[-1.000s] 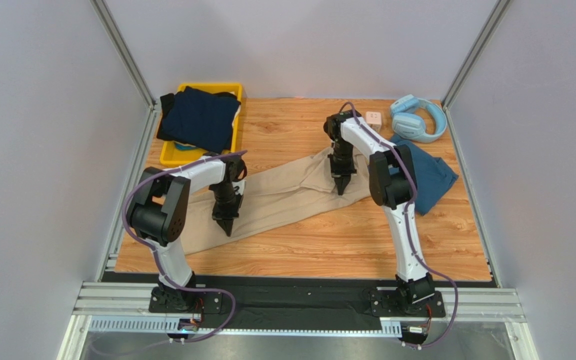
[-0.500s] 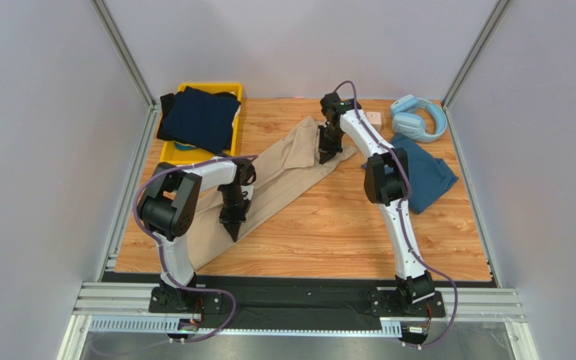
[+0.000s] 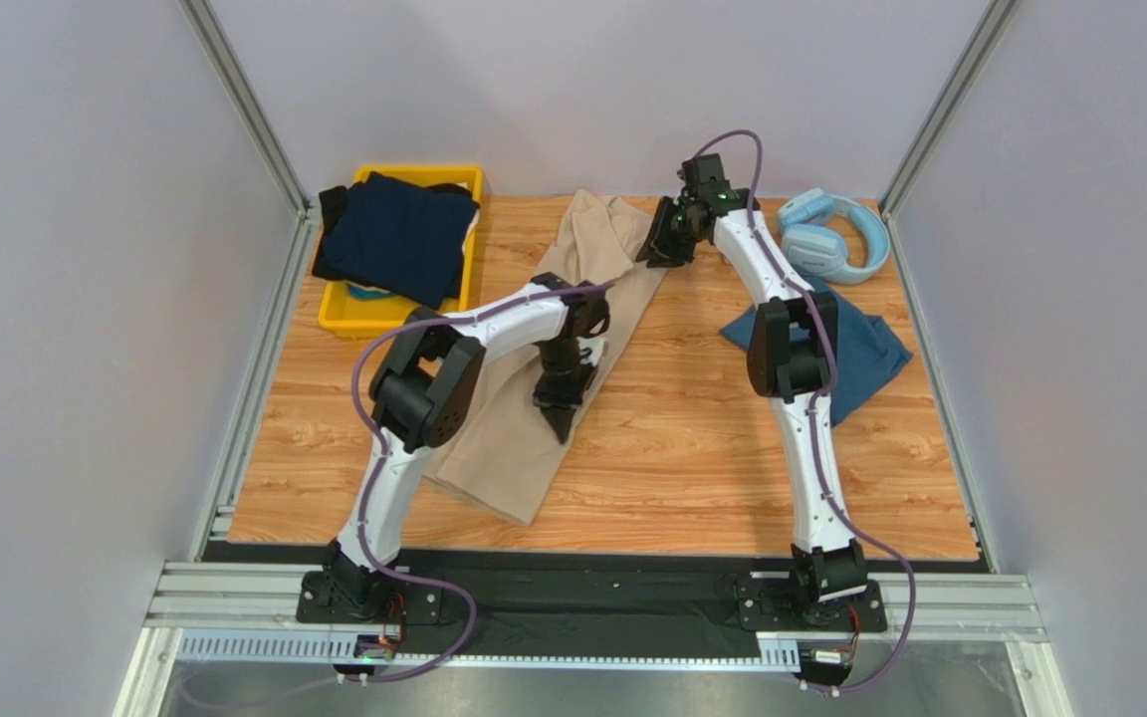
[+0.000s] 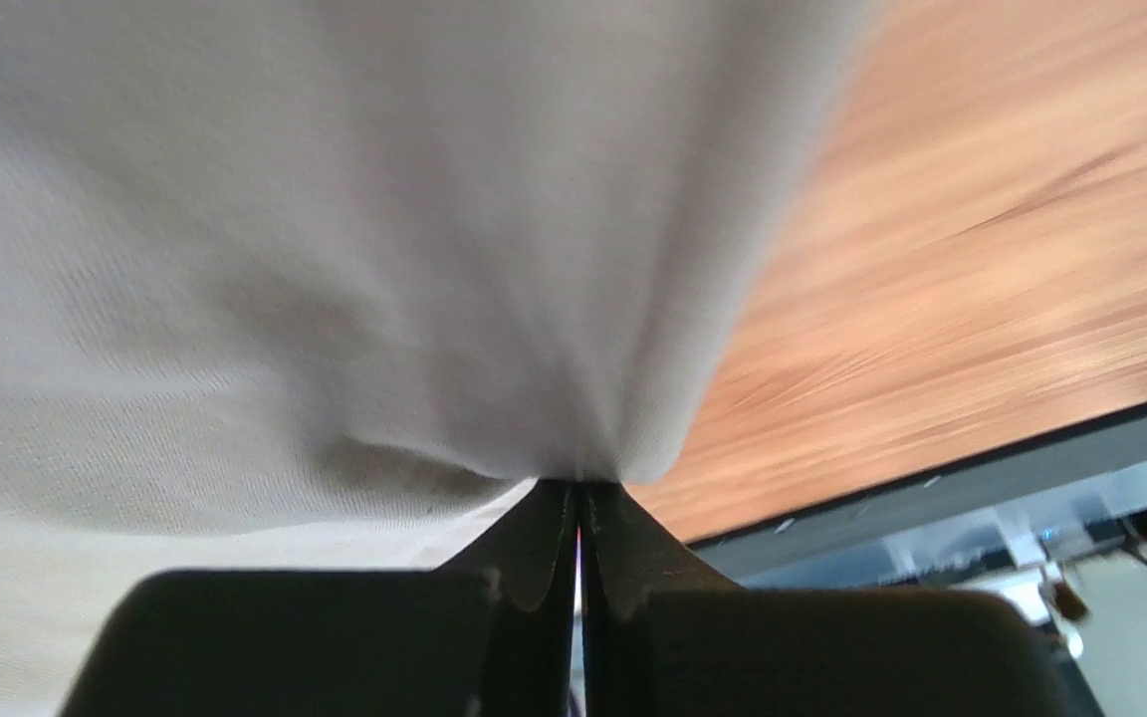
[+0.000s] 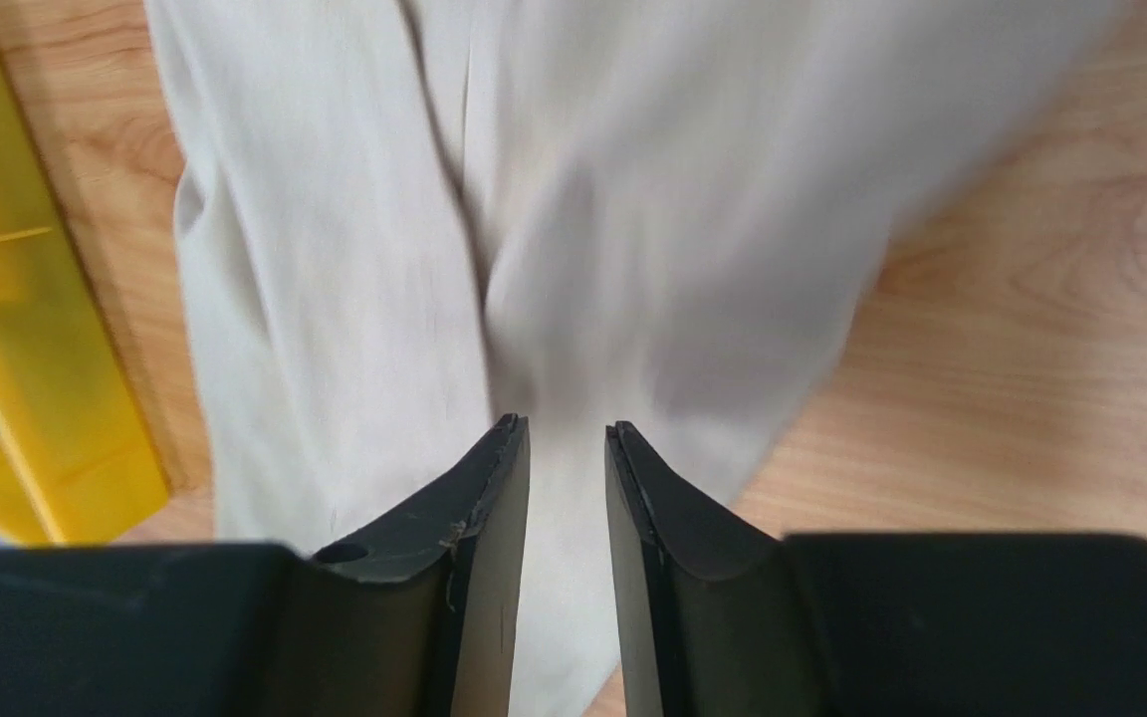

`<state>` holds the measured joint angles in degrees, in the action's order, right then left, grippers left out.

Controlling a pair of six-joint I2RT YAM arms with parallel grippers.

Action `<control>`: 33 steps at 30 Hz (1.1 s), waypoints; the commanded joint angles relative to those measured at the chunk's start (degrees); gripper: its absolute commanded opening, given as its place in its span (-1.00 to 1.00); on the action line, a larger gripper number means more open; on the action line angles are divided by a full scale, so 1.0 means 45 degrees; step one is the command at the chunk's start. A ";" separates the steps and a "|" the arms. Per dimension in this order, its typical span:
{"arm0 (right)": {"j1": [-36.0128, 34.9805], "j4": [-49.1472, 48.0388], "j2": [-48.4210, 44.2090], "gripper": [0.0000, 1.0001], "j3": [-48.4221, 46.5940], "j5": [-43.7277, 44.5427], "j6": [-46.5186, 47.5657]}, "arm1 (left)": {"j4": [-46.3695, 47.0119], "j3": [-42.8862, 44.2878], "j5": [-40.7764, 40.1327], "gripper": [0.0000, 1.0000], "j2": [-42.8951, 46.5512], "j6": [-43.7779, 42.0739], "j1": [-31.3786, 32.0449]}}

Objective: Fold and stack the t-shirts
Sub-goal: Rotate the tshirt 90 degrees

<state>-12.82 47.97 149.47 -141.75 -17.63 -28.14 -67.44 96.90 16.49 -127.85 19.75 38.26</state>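
The beige t-shirt (image 3: 512,433) lies in a long narrow strip from the table's far edge toward the near left. My left gripper (image 3: 562,413) is shut on a pinch of its cloth (image 4: 310,224) on the right edge, nearer the near end, the fingertips (image 4: 581,486) pressed together. My right gripper (image 3: 659,248) hovers open just over the shirt's far end (image 5: 610,179), with nothing between its fingers (image 5: 497,478). The teal-blue t-shirt (image 3: 861,356) lies crumpled at the right. The dark navy t-shirt (image 3: 393,232) rests folded on the yellow bin (image 3: 343,309).
Light-blue headphones (image 3: 834,232) sit at the far right corner. The yellow bin (image 5: 26,344) stands close to the left of the beige shirt's far end. Bare wood (image 3: 684,463) shows in the near middle and near right. Grey walls enclose the table.
The beige shirt swung from lying crosswise to lying far-to-near. My right gripper carried its end to the far edge and opened. My left gripper moved right, still pinching the cloth.
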 commanded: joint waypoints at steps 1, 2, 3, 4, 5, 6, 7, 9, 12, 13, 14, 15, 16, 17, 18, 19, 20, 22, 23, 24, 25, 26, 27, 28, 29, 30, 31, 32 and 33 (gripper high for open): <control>0.0056 -0.1556 -0.2567 -0.38 0.0814 -0.1609 -0.0387 | -0.0052 0.2625 0.0261 -0.93 -0.0242 0.0512 0.0287; 0.0114 -0.1751 -0.2880 -0.36 0.1049 -0.1803 -0.0503 | -0.0052 0.2723 0.0261 -0.90 0.0243 0.0611 0.0287; 0.0250 -0.1772 -0.3463 -0.35 0.1419 -0.2347 -0.0620 | -0.0014 0.2647 0.0261 -0.87 0.0576 0.0689 0.0267; 0.0328 -0.1772 -0.3701 -0.35 0.1616 -0.2662 -0.0757 | -0.0033 0.2549 0.0184 -0.84 0.0928 0.0728 0.0267; 0.0445 -0.1792 -0.3994 -0.35 0.1850 -0.2897 -0.1126 | -0.0052 0.2393 0.0009 -0.83 0.1666 0.0748 0.0287; 0.0601 -0.1772 -0.4519 -0.35 0.2587 -0.3170 -0.1207 | -0.0033 0.1889 -0.0109 -0.82 0.2060 0.0748 0.0267; 0.0641 -0.1714 -0.4853 -0.35 0.2942 -0.3289 -0.1227 | -0.0052 0.1575 -0.0207 -0.81 0.2451 0.0671 0.0267; 0.0642 -0.1441 -0.5748 -0.34 0.4246 -0.3271 -0.1032 | -0.0169 0.0501 -0.0674 -0.81 0.3545 0.0339 0.0209; 0.0486 -0.1108 -0.6455 -0.34 0.5734 -0.3659 -0.0838 | -0.0073 -0.1528 -0.1827 -0.81 0.4776 0.0046 -0.0005; 0.0408 -0.1127 -0.6805 -0.33 0.6957 -0.3758 -0.0643 | 0.0315 -0.2172 -0.2119 -0.81 0.5049 0.0026 -0.0142; 0.0233 -0.0954 -0.6944 -0.33 0.7472 -0.3778 -0.0467 | 0.0551 -0.3377 -0.2141 -0.81 0.5497 0.0006 -0.0491; 0.0174 -0.0778 -0.7004 -0.33 0.8057 -0.3855 -0.0233 | 0.0766 -0.3892 -0.2180 -0.81 0.5695 0.0025 -0.0707; 0.0096 -0.0544 -0.7082 -0.33 0.8991 -0.4030 -0.0115 | 0.1290 -0.4400 -0.2335 -0.81 0.5851 0.0045 -0.0903; -0.0099 -0.0522 -0.7140 -0.34 0.9600 -0.4129 -0.0056 | 0.1508 -0.5140 -0.2395 -0.81 0.6085 0.0045 -0.1214; -0.0236 -0.0503 -0.7218 -0.34 1.0070 -0.4033 -0.0016 | 0.1626 -0.5360 -0.2414 -0.81 0.6126 0.0026 -0.1333; -0.0411 -0.0522 -0.7277 -0.34 1.0520 -0.3974 0.0081 | 0.1782 -0.5497 -0.2453 -0.81 0.6088 0.0006 -0.1392; -0.0780 -0.0619 -0.7355 -0.34 1.1375 -0.3915 0.0101 | 0.1899 -0.5692 -0.2512 -0.81 0.6010 -0.0013 -0.1432; -0.1289 -0.1007 -0.7337 -0.34 1.1947 -0.3681 -0.0131 | 0.2269 -0.5791 -0.2415 -0.81 0.5834 -0.0033 -0.1432; -0.1814 -0.1262 -0.7182 -0.34 1.2240 -0.3661 -0.0327 | 0.2388 -0.5792 -0.2395 -0.81 0.5601 0.0006 -0.1432; -0.2109 -0.1477 -0.7045 -0.34 1.2204 -0.3719 -0.0522 | 0.2447 -0.5772 -0.2356 -0.82 0.5464 0.0025 -0.1432; -0.2402 -0.1634 -0.6869 -0.34 1.2068 -0.3700 -0.0737 | 0.2622 -0.5772 -0.2221 -0.82 0.5308 0.0045 -0.1432; -0.2947 -0.1674 -0.6655 -0.35 1.1603 -0.3642 -0.0855 | 0.2662 -0.5734 -0.2181 -0.82 0.5074 0.0045 -0.1432; -0.3184 -0.1655 -0.6324 -0.35 1.1328 -0.3525 -0.0914 | 0.2682 -0.5714 -0.2122 -0.82 0.4975 0.0026 -0.1432; -0.3360 -0.1674 -0.6185 -0.35 1.1112 -0.3524 -0.0992 | 0.2701 -0.5694 -0.2083 -0.82 0.4877 -0.0013 -0.1432; -0.3633 -0.1675 -0.6068 -0.35 1.0897 -0.3524 -0.1205 | 0.2682 -0.5694 -0.1986 -0.82 0.4683 -0.0149 -0.1432; -0.3694 -0.1675 -0.5893 -0.35 1.0586 -0.3563 -0.1304 | 0.2663 -0.5752 -0.1985 -0.82 0.4623 -0.0189 -0.1432; -0.3752 -0.1713 -0.5814 -0.35 1.0409 -0.3563 -0.1363 | 0.2701 -0.5830 -0.2024 -0.83 0.4545 -0.0247 -0.1432; -0.3811 -0.1694 -0.5736 -0.35 1.0272 -0.3563 -0.1422 | 0.2701 -0.6024 -0.2024 -0.84 0.4409 -0.0306 -0.1432; -0.3831 -0.1675 -0.5522 -0.35 0.9980 -0.3544 -0.1500 | 0.2740 -0.6142 -0.2024 -0.89 0.4330 -0.0306 -0.1432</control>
<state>-30.44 42.76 123.15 -91.77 -33.58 -32.38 -56.45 70.04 6.81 -107.18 20.12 31.75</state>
